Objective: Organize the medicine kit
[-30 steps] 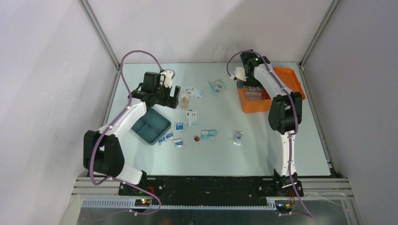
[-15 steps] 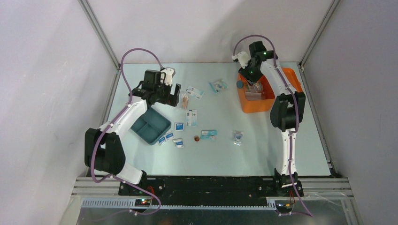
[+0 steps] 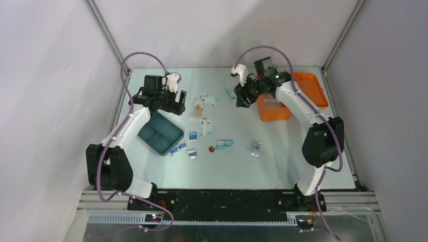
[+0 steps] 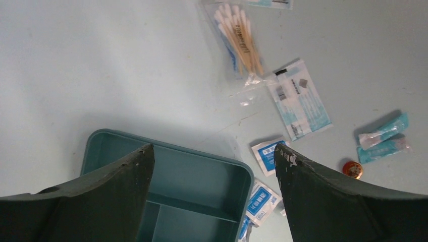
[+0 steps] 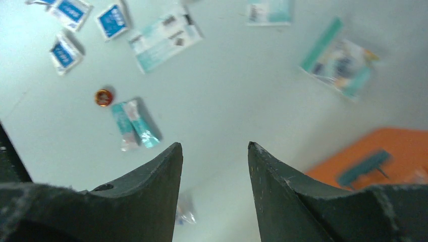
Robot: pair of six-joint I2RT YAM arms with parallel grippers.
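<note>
Noted medicine kit (image 3: 276, 112) on table (image 3: 282, 161), far-right part, partly under the right arm. Right gripper (image 3: 243, 97) just left of kit, above bare table; jaws roughly half apart, nothing between them. Teal sachets (image 3: 224, 144) and small round red cap (image 3: 211, 148) left of kit, nearer the arm bases. Teal tray (image 3: 161, 133) well left of kit. Left gripper (image 3: 177, 104) above tray's far edge, farthest from the arm bases; jaws spread wide, holding nothing.

Orange rectangular plastic box (image 3: 276, 112): solid orange.
Teal divided plastic tray (image 3: 166, 132): plain teal.
Small square paper sachets (image 3: 192, 135): blue with white borders.
Small round tin (image 3: 211, 148): red-gold.
Pale grey-green surface (image 3: 282, 156): unpatterned.
</note>
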